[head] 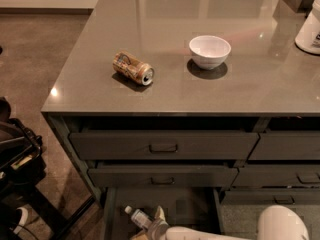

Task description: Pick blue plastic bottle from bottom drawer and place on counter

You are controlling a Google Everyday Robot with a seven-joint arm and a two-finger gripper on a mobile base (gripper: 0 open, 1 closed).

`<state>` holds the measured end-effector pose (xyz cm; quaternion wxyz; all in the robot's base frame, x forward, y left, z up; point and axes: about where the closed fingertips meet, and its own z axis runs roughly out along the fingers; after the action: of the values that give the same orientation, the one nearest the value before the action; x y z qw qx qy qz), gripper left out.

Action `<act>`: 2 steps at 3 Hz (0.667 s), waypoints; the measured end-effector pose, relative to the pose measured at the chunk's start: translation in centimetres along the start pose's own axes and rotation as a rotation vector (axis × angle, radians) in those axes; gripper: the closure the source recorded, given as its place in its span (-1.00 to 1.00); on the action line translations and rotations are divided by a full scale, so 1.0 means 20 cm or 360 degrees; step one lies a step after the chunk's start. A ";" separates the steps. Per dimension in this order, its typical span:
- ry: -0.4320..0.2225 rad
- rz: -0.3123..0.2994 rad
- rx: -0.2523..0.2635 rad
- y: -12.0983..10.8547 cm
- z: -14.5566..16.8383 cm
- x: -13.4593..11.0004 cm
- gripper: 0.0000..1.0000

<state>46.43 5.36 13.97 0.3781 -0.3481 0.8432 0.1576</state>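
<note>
Sitting in the bottom drawer below the counter, pincer adjoins blue plastic bottle; grip unclear.

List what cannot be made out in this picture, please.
Camera view:
- The blue plastic bottle: its lower end is hidden by the pincer, which is low in the bottom drawer.
- The bottom drawer: its front is cut off by the lower edge, and the arm covers part of the floor.
- The white jug: cut off by the right edge.
- The soda can: its print is too small to read.
</note>
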 end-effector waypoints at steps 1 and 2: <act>0.0012 -0.0013 -0.0007 0.01 0.01 0.01 -0.74; 0.0012 -0.0013 -0.0007 0.01 0.01 0.01 -0.27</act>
<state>46.33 5.61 13.64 0.3748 -0.3531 0.8428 0.1567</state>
